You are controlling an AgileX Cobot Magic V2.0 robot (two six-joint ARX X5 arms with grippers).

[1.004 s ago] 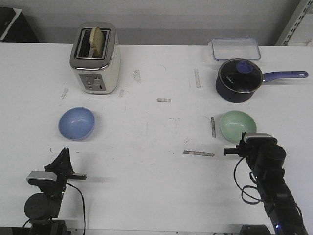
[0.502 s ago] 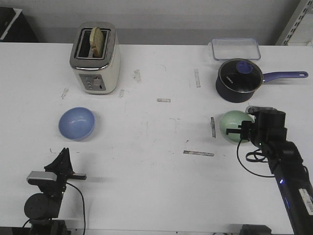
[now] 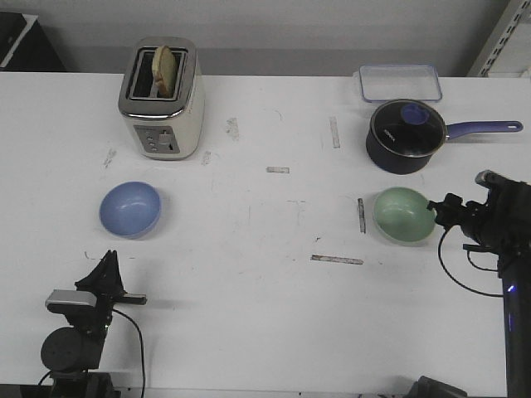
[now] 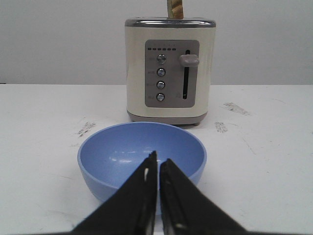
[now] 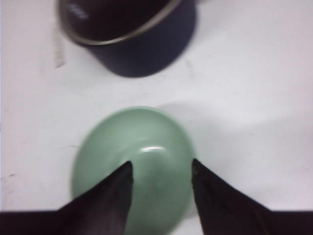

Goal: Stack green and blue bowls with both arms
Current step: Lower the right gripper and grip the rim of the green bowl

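The pale green bowl (image 3: 403,215) sits upright on the table, right of centre, in front of the saucepan. My right gripper (image 3: 435,212) is at the bowl's right rim, pointing left. In the right wrist view it is open (image 5: 160,167), its fingers spread over the green bowl (image 5: 146,132) and holding nothing. The light blue bowl (image 3: 129,209) sits upright at the left, in front of the toaster. My left gripper (image 3: 109,265) hovers above the table near the front edge, well short of it. In the left wrist view it is shut and empty (image 4: 157,162), pointing at the blue bowl (image 4: 117,152).
A cream toaster (image 3: 162,99) with bread in it stands at the back left, behind the blue bowl. A dark navy saucepan (image 3: 405,137) with a glass lid and long handle sits just behind the green bowl. A clear plastic container (image 3: 400,82) lies behind the pan.
My right arm has swung from in front of the green bowl, over it, to its right side, so the bowl now shows whole. The left arm and both bowls have not moved.
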